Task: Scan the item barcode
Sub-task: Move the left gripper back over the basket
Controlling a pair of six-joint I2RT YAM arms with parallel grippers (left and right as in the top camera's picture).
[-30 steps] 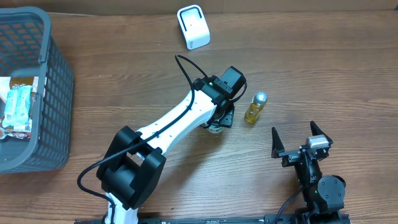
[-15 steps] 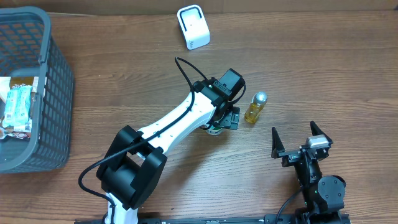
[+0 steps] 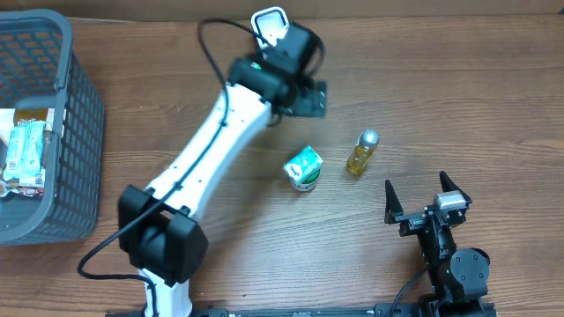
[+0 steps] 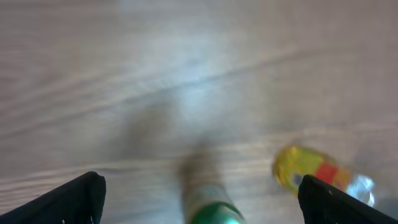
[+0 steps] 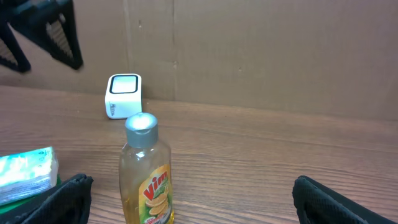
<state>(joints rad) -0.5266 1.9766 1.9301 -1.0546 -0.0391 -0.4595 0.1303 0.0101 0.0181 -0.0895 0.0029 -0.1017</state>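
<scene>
**Item 1. Small green-and-white printed carton (image 3: 302,167).** It lay on top of a round green-lidded container, well apart from the white box-shaped barcode scanner (image 3: 269,19), on the scanner's robot-ward side. Nothing else touched it. Whether it stood or lay on a side could not be told, and no barcode could be made out.
- Handling, as judged: light, with thin paperboard walls that would dent under a hard squeeze. The coated faces are probably a little slick. It is best taken across two flat opposite faces at mid-height, leaving the coded face bare.

**Item 2. Clear yellow plastic bottle with a silver cap (image 3: 361,151).** It lay just beside the carton, a little farther to the scanner's right, also untouched.

**Tool A. Left gripper (image 3: 310,99).** It was close to the scanner, between it and the carton, with jaws spread wide and nothing held. The carton lay apart from it on the robot-ward side, with the round container at the bottom edge of its wrist view.

**Tool B. Right gripper (image 3: 419,189).** It was farthest from the scanner, past the bottle, with jaws wide and empty.

**Also present.** A grey plastic mesh basket (image 3: 84,114) stood far to the scanner's left, holding packets.
</scene>
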